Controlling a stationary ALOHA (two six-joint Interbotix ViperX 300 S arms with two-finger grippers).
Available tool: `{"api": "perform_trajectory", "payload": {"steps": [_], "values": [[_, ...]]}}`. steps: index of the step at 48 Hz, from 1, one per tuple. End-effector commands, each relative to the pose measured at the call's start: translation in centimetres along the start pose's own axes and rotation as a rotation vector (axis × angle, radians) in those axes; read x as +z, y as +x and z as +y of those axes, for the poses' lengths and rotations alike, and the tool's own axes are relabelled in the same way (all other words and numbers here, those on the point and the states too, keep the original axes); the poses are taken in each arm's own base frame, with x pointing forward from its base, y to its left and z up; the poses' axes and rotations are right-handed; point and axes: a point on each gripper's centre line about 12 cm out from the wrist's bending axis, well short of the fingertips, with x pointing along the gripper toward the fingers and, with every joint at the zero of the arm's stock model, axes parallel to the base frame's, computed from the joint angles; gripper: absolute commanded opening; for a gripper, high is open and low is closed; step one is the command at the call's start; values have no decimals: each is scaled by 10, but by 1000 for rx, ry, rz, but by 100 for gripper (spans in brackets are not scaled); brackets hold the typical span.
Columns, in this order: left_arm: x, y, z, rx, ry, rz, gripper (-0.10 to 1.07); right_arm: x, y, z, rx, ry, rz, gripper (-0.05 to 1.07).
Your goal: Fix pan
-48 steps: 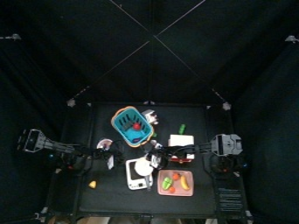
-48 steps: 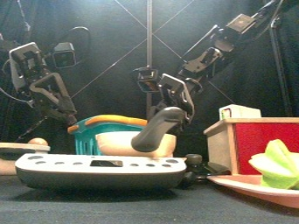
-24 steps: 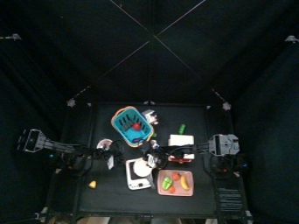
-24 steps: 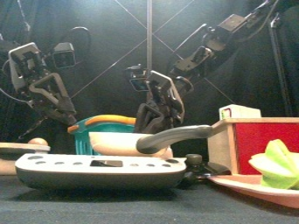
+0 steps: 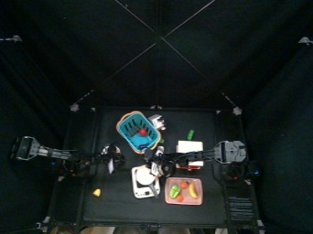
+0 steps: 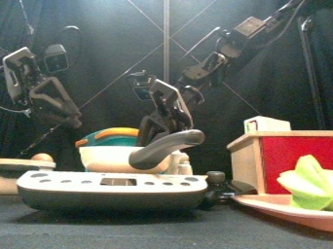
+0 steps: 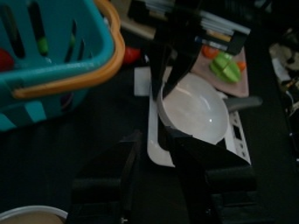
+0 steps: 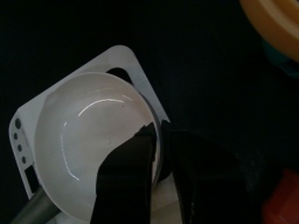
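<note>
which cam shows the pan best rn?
Right wrist view: the pan fills the picture, pale bowl open to the camera, the right tool at its rim. Left wrist view shows bowl and handle, partly behind an arm. Front view shows mostly the handle. Top view shows only a small pale spot.

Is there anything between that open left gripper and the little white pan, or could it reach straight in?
Nothing lying on the table blocks it. But the right gripper is already on the pan, clamped on its rim, and that arm stands over the pan's back right side. The left gripper hangs open, apart from the pan, beside the blue basket.
</note>
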Motion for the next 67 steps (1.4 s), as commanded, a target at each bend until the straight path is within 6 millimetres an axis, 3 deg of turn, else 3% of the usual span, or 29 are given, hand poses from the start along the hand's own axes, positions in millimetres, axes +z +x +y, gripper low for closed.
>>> {"api": "perform_trajectory", "payload": {"steps": [1,17,38,57,67], "values": [[16,-11,1,-7,-2,-99,71,16,-8,13,25,-21,-47,56],[19,-20,6,2,-11,-146,71,18,2,22,31,-69,-37,56],[18,-20,7,3,-14,-141,71,19,1,15,12,-103,-28,65],[17,-20,6,1,-13,-136,71,25,-4,6,-5,-106,-28,66],[17,-20,5,-3,-11,-134,71,25,-4,6,-5,-106,-26,74]]}}
